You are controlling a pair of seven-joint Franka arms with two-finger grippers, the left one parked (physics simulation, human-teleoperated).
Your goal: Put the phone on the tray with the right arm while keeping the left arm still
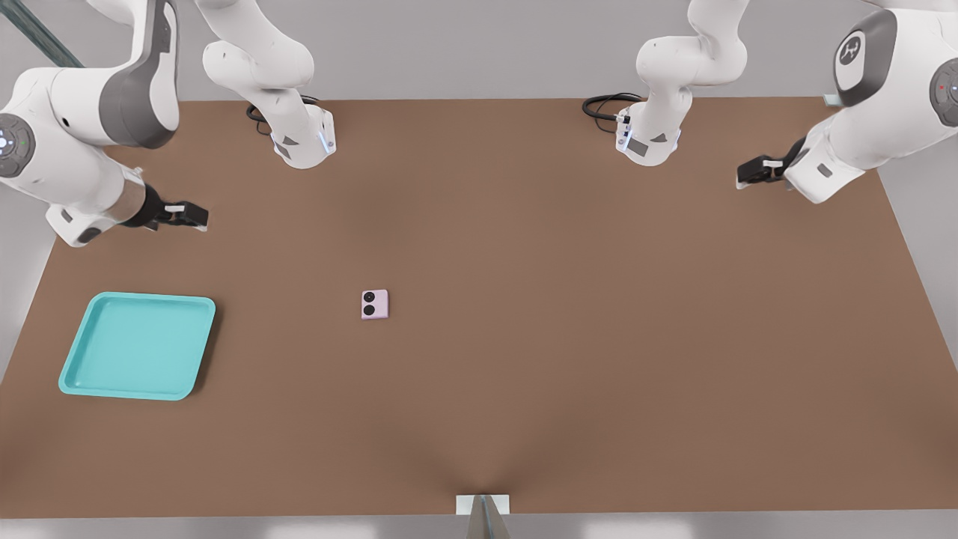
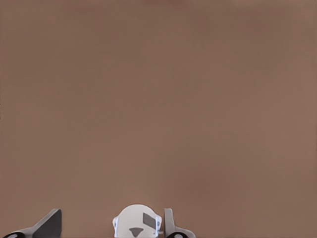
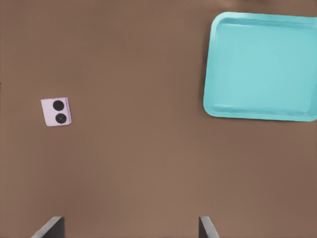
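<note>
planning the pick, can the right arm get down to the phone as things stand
Probably yes. The phone lies flat on bare table, well apart from the tray, with nothing beside it or over it. The right arm's tool hangs open above the table nearby, fingers spread wide.

Simulated robot lab, bare brown table, white arm bases, grey walls
</note>
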